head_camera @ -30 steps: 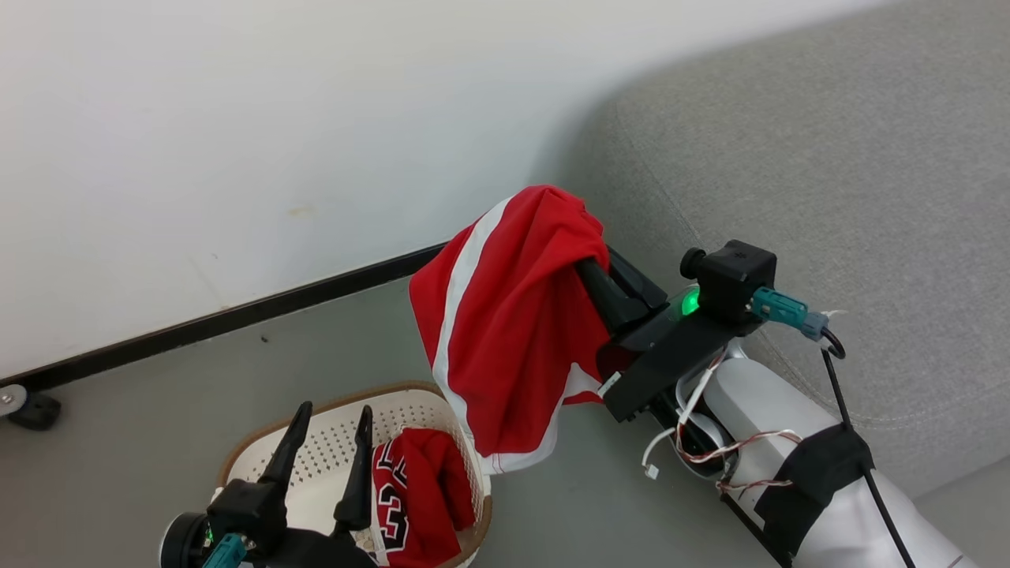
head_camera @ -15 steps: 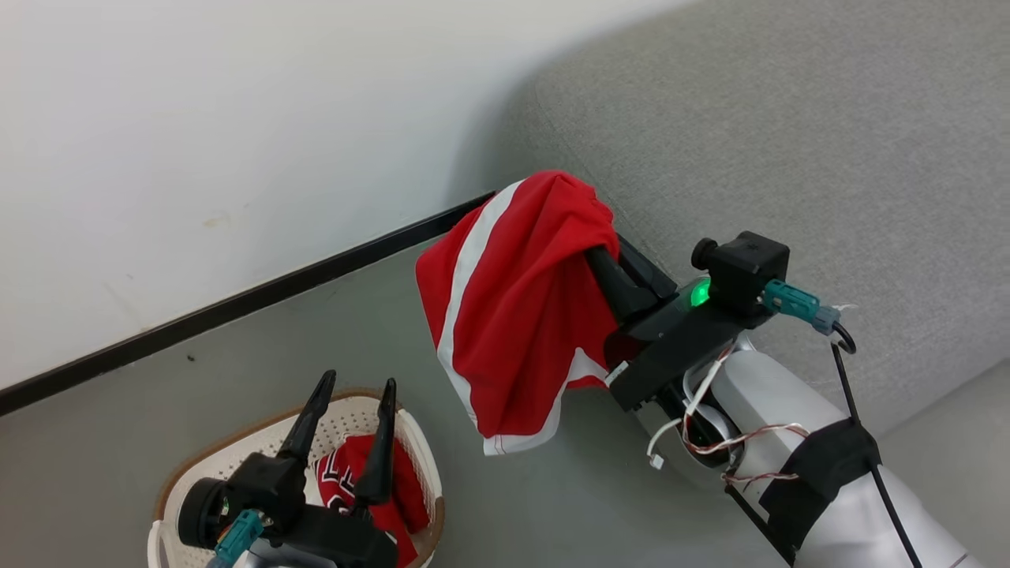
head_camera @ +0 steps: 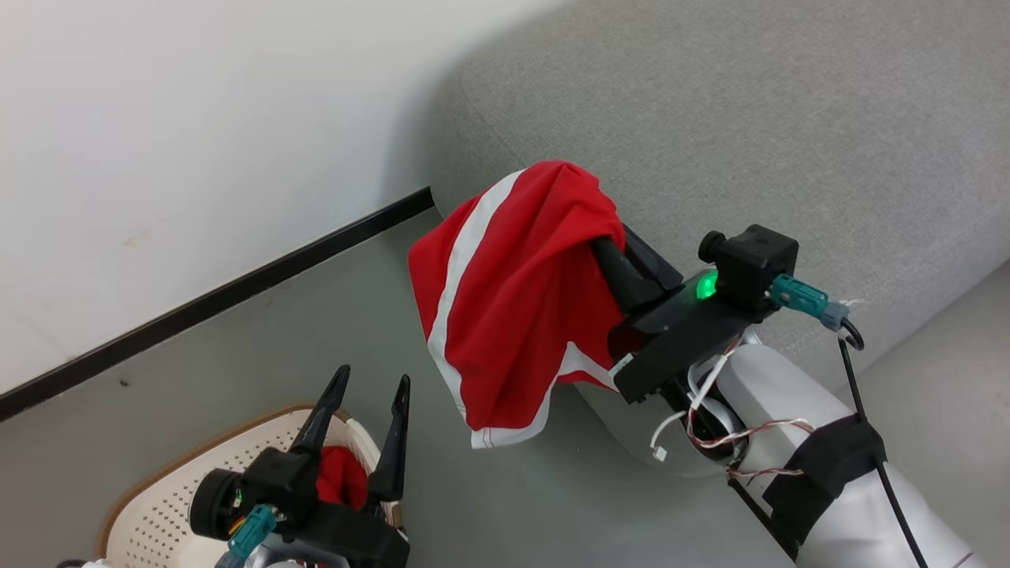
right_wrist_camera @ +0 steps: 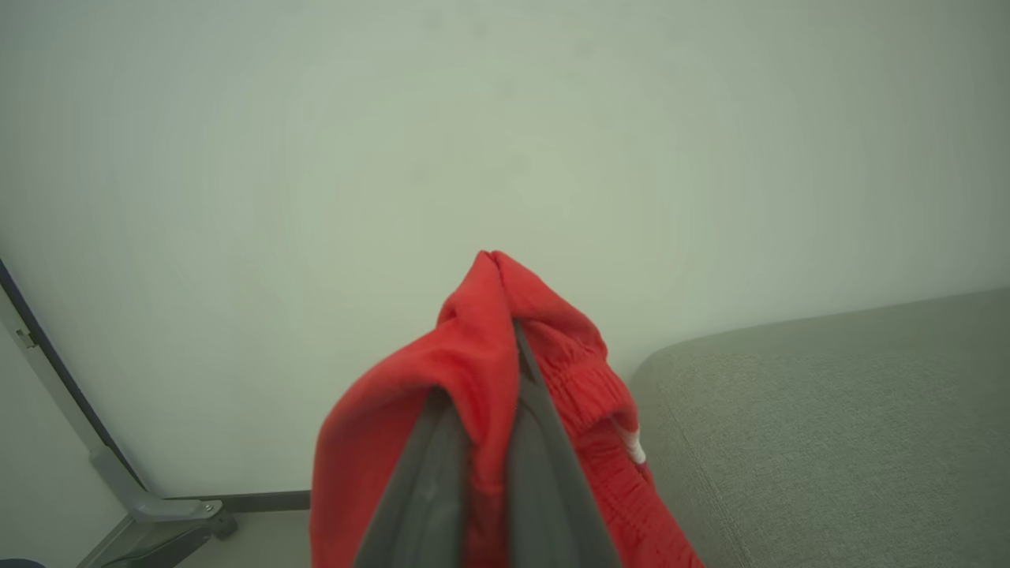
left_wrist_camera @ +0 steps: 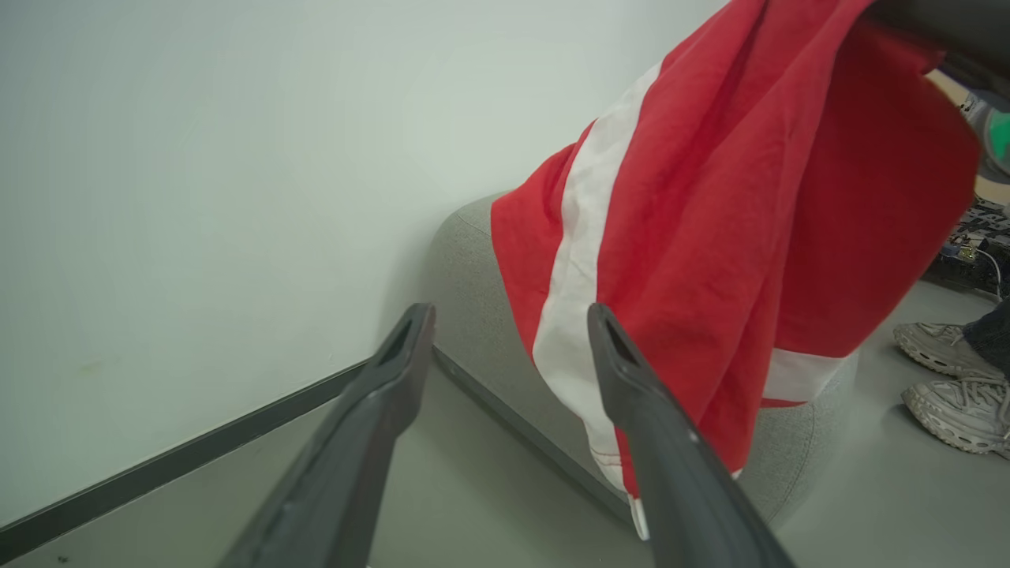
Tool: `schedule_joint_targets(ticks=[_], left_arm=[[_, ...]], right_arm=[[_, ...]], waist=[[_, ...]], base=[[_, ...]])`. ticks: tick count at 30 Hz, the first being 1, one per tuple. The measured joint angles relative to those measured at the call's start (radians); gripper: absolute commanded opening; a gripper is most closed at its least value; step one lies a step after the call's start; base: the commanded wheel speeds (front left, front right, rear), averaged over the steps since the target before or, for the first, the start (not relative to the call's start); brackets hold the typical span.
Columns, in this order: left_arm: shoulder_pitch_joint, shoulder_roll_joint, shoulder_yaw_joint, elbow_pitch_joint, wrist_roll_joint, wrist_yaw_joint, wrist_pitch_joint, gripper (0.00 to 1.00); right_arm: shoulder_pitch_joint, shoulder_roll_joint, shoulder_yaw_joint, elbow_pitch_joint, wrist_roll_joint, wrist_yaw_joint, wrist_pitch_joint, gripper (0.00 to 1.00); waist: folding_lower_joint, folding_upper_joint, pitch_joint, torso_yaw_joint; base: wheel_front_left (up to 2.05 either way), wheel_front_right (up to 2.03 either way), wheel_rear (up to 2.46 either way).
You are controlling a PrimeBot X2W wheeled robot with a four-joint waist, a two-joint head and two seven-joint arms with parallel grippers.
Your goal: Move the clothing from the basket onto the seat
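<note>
While the right gripper (head_camera: pixel 606 243) pinches it, the red garment (head_camera: pixel 513 315) hangs below, near the seat (head_camera: pixel 710 118).

Lower right: right forearm (head_camera: pixel 769 390) is showing silver-grey shell, black strap (head_camera: pixel 824 473), red-white twisted wires (head_camera: pixel 750 442); green light (head_camera: pixel 705 286) is glowing near teal connector (head_camera: pixel 798 298). Left gripper (head_camera: pixel 374 374) is showing dark tapered fingers (head_camera: pixel 392 442).

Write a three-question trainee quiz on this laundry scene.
1. True or false: the right claw is shut on the white-striped red soft-fabric garment hanging near the large grey woven-fabric sofa.
2. Where does the other crumpled red garment lie? A: in the cream-white perforated plastic basket. B: on the sofa. C: on the floor.
3. Fill in: the left claw holds nothing; its fingers stand ____.
Key: 1 true; 2 A; 3 open.
</note>
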Motion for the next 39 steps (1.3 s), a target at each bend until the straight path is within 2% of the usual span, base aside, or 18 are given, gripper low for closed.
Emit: schedule_joint_targets(ticks=[20, 39], left_arm=[[-0.128, -0.001, -0.129, 0.039, 0.003, -0.001, 0.000, 1.00], [-0.136, 0.028, -0.162, 0.058, -0.015, -0.001, 0.000, 1.00]], right_arm=[[0.053, -0.024, -0.140, -0.074, -0.055, -0.007, 0.000, 0.00], [0.053, -0.033, -0.230, -0.095, -0.090, -0.007, 0.000, 0.00]], waist=[[0.0001, 0.0000, 0.076, -0.059], [0.0000, 0.0000, 0.108, -0.057]], base=[[0.00, 0.00, 0.00], [0.00, 0.00, 0.00]])
